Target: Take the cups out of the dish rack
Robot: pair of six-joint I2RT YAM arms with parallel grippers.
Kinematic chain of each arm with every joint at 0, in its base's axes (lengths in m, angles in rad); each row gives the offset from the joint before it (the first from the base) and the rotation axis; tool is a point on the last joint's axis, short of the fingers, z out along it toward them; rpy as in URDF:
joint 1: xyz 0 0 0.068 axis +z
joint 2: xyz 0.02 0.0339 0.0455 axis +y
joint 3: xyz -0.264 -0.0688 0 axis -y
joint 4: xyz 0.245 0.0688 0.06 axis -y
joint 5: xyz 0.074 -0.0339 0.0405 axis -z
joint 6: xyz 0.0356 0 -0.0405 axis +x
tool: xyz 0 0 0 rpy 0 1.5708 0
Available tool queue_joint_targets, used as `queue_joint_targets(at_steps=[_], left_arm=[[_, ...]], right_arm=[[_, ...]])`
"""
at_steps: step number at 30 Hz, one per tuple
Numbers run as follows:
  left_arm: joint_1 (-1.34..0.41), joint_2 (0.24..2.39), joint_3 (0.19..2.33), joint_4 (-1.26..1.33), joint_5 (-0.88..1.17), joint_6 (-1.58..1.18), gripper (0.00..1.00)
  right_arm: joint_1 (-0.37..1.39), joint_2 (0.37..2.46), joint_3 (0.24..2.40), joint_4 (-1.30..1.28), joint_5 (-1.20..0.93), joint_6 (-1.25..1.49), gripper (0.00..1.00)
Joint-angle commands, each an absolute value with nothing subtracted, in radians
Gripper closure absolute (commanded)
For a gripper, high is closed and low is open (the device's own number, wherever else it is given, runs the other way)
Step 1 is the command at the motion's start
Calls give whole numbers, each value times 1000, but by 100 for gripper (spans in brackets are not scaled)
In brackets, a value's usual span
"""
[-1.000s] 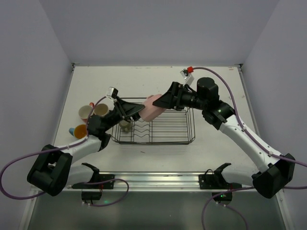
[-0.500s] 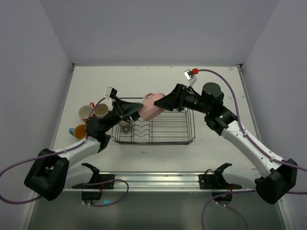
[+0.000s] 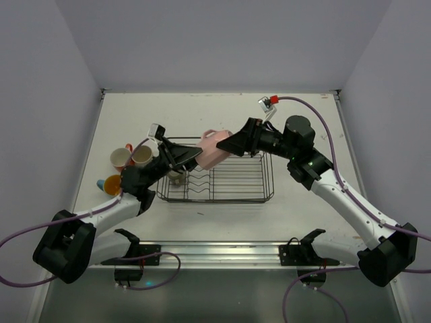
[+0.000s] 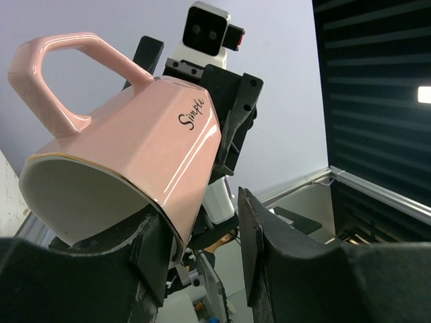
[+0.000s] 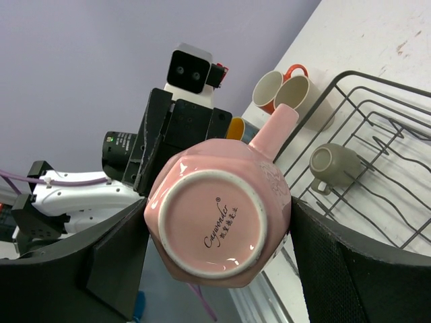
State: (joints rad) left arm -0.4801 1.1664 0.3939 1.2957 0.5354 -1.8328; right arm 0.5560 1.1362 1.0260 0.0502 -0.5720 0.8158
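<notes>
pink mug (image 3: 213, 155) in right claw (image 5: 219, 249)

Both arms extend toward frame centre, tips facing each other. The right end effector (image 3: 229, 147) clamps the pink mug (image 3: 213, 152). The left end effector (image 3: 194, 156) meets it from the left, jaws parted.

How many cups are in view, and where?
5. The pink cup is in the right gripper above the dish rack; the olive-grey cup is inside the rack; the orange cup, beige cup and light blue cup are on the table beside it.
</notes>
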Motion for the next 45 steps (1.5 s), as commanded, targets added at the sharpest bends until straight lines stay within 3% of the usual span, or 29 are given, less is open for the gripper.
queue_joint_targets(at_steps=[1,24,28,31,33,34,37,40,41,45], left_arm=[[-497,1137,380,1548,500,-1839,57],[-545,1149,408,1491,439,-1770,76],[-546,1144,410,1479,428,-1740,100],[-548,1118,413,1396,428,-1704,100],[-548,1094,429,1303,454,-1674,100],[-548,1088,443,1275,471,-1633,100],[-548,1046,509,1110,518,-1553,100],[-546,1014,529,988,534,-1502,100],[-548,1015,529,988,538,-1503,100],[-546,1035,532,1003,563,-1511,100]], right_arm=[[554,1100,1057,167,-563,779,100],[587,1115,1046,181,-499,782,100],[600,1132,1051,166,-485,793,100],[601,1153,1077,114,-489,795,100],[601,1157,1094,77,-491,785,88],[601,1154,1100,66,-486,776,71],[600,1146,1123,25,-483,749,49],[601,1141,1152,3,-494,726,33],[601,1141,1161,-27,-494,721,22],[598,1135,1173,-46,-494,704,3]])
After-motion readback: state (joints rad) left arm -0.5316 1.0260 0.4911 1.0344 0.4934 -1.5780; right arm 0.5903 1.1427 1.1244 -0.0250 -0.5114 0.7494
